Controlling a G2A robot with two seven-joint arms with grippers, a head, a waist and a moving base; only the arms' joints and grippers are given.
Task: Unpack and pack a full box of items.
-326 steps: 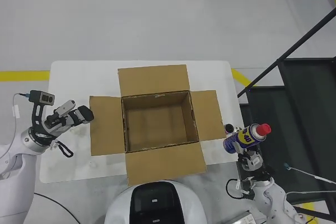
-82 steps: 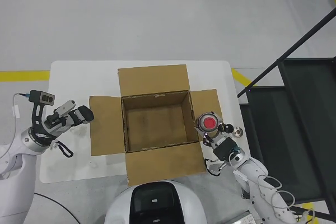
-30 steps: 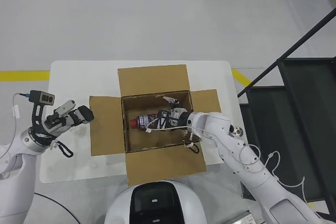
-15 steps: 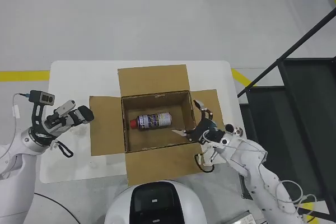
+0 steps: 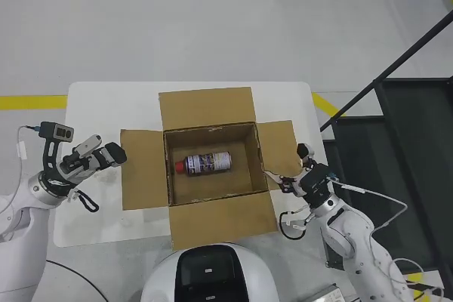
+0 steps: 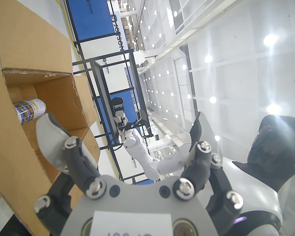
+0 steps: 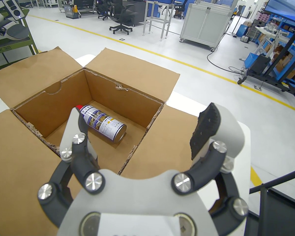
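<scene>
An open cardboard box [image 5: 211, 109] stands on the white table [image 5: 106, 106], its flaps folded outward. A spray can [image 5: 208, 162] with a red cap lies on its side on the box floor; I see the can [image 7: 103, 124] in the right wrist view and the can [image 6: 29, 110] in the left wrist view too. My right gripper [image 5: 287, 172] hangs open and empty over the box's right flap [image 5: 281, 155]; in its own view the right gripper [image 7: 142, 121] holds nothing. My left gripper [image 5: 107, 155] is open and empty beside the box's left flap [image 5: 142, 170], the left gripper [image 6: 118, 128] pointing across the box.
A dark metal stair frame [image 5: 408, 128] stands just right of the table. Bare table shows to the left of the box and behind it. Yellow floor lines [image 5: 23, 102] run past the table's left side.
Within the last second my right gripper let go of the spray can inside the box and drew back out to the right flap. The can stays lying in the box. The left arm kept still.
</scene>
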